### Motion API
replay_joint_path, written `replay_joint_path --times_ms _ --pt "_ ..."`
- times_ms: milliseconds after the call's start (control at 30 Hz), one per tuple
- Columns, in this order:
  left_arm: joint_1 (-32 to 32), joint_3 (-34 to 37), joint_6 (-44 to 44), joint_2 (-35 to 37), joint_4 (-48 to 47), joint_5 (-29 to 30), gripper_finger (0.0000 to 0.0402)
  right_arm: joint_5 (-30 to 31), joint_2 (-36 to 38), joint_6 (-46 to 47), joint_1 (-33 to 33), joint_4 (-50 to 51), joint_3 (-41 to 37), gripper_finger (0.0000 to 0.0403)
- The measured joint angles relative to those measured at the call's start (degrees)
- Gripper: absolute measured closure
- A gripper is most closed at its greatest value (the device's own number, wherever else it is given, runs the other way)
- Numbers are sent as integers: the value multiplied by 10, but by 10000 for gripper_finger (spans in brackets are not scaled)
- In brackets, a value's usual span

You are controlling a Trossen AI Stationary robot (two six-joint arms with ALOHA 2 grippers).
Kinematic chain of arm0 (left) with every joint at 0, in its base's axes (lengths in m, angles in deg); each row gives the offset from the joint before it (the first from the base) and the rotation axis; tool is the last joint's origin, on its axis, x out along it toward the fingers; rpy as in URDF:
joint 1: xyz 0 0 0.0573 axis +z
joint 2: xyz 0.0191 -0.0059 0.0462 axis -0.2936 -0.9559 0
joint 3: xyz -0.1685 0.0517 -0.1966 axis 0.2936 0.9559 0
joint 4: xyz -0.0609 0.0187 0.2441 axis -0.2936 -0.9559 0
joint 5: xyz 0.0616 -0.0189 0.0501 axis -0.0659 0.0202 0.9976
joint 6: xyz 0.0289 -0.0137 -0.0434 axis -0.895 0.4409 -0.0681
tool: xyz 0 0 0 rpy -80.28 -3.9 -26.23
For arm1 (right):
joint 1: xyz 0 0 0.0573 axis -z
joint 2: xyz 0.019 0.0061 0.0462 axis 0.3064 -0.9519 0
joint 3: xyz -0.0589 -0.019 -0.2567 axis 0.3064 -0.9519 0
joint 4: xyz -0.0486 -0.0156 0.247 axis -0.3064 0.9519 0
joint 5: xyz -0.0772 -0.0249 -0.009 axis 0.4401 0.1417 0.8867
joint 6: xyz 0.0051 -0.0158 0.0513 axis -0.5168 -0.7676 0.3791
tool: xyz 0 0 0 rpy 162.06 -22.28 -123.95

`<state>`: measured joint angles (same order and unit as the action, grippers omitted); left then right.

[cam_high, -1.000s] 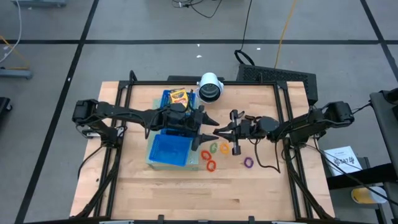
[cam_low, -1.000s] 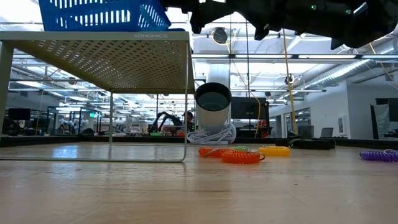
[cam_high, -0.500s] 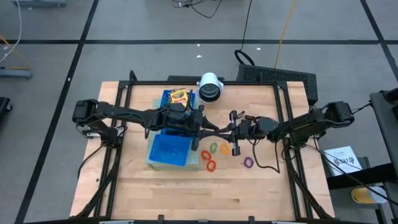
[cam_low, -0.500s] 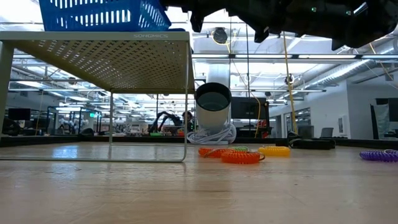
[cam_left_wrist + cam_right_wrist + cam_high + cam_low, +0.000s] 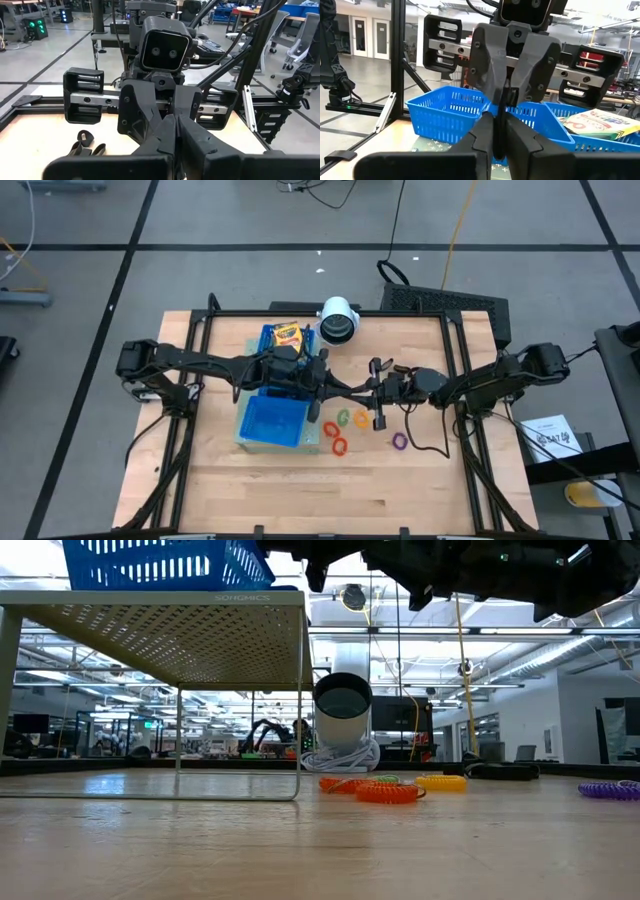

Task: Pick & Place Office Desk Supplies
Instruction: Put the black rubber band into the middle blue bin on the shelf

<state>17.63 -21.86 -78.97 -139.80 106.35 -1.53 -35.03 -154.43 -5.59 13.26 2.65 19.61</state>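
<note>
My two grippers meet tip to tip in mid-air over the table's middle. My left gripper (image 5: pixel 351 389) comes from the left and my right gripper (image 5: pixel 362 390) from the right. Both are shut on a small black clip (image 5: pixel 507 96) between them, seen from the right wrist as a dark sliver. Below them, coloured rings lie flat on the wood: green (image 5: pixel 343 418), orange (image 5: pixel 361 418), red (image 5: pixel 337 446) and purple (image 5: pixel 399 442). A yellow-and-green crayon box (image 5: pixel 287 333) lies in the blue tray's (image 5: pixel 268 423) far compartment. My left gripper pinches the clip (image 5: pixel 507 96) between its two fingers (image 5: pixel 490 75), reaching level from the table's left. The clip is clear of the table; which part the fingers are on does not show. My right gripper pinches the same clip between its fingertips (image 5: pixel 487 127), coming nearly level from the table's right. Its own fingers and the left gripper's hide the place of contact. The clip hangs high above the rings.
The blue tray sits on a perforated metal shelf (image 5: pixel 170 625) at centre left. A white cylinder (image 5: pixel 338 320) stands at the far edge, with a coiled white cable (image 5: pixel 340 757) at its foot. Small dark loops (image 5: pixel 85 142) lie on the wood. Bare wood spreads along the near edge.
My left gripper's fingers, which stood wide open on either side of my right gripper's tips, have shut on the clip held there. Neither arm has shifted, and the rings lie as before.
</note>
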Motion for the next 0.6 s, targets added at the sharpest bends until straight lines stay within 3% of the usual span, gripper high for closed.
replay_joint_path --times_ms 200,400,600 --pt "1 2 0 20 2 -31 392 0 10 1 0 39 -3 313" --pt "1 1 -17 84 -74 -32 395 18 59 32 0 81 -25 231" --pt "6 24 -30 174 -138 1 392 34 128 32 0 120 -67 195"
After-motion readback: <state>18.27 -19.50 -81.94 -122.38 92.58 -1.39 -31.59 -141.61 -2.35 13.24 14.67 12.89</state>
